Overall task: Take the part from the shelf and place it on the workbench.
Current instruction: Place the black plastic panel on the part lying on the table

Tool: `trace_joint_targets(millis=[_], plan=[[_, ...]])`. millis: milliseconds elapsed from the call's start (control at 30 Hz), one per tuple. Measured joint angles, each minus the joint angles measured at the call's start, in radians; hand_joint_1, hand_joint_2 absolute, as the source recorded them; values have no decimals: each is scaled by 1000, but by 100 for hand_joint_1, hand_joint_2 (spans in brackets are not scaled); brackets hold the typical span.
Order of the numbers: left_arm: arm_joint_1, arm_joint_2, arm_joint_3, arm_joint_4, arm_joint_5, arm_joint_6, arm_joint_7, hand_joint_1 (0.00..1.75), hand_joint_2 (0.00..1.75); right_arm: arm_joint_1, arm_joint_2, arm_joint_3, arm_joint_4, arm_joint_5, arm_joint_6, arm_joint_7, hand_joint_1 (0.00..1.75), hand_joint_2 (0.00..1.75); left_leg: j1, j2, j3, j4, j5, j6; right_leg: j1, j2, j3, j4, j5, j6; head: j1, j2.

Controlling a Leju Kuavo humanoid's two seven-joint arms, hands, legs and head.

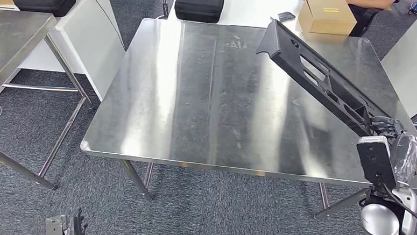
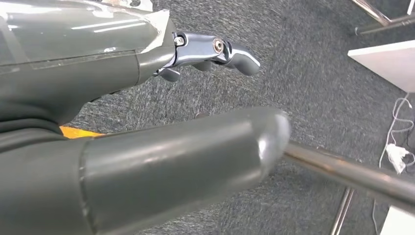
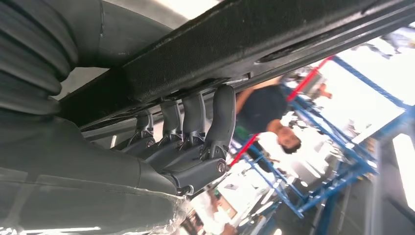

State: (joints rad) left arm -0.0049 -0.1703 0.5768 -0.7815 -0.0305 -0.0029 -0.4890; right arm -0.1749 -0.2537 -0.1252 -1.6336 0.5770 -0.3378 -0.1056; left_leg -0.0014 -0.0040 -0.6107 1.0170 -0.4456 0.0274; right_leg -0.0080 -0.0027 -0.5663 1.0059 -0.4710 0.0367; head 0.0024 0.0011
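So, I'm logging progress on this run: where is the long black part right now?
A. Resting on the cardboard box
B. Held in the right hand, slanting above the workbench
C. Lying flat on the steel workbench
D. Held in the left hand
B: the right hand grips one end of the black part, which slants up over the workbench.

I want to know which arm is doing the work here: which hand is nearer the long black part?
Right. The right hand grips the long black part at its near end, above the steel workbench. The left hand hangs low over the carpet, holding nothing.
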Motion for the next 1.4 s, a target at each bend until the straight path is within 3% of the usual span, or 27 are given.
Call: trace_joint_targets(millis=[267,533,767,1100,1400], plan=[[-15,12,3,29,22,0,-7,0,0,-147,-114,2,248,115,54,78,175,175,-13,-4,0,0,0,16,-6,-3,7,-12,5,10,0,0],[-40,33,-7,85,51,-3,-30,0,0,-313,-233,60,533,240,75,123,175,175,-15,-4,-1,0,2,20,-8,-4,7,-14,9,16,0,0],[-50,46,-11,120,80,-1,-42,0,0,-402,-275,130,701,317,68,149,175,175,-14,-3,-1,0,2,20,-7,-3,7,-13,9,16,0,0],[-51,57,-30,140,89,-14,-73,0,0,-474,-255,231,850,403,45,149,175,175,-13,-3,-1,0,2,20,-5,-3,7,-13,9,16,0,0],[-72,58,-87,145,66,-25,-67,0,0,-504,-85,343,906,474,22,137,175,175,-10,0,1,0,3,20,-4,-2,8,-13,9,16,0,0]])
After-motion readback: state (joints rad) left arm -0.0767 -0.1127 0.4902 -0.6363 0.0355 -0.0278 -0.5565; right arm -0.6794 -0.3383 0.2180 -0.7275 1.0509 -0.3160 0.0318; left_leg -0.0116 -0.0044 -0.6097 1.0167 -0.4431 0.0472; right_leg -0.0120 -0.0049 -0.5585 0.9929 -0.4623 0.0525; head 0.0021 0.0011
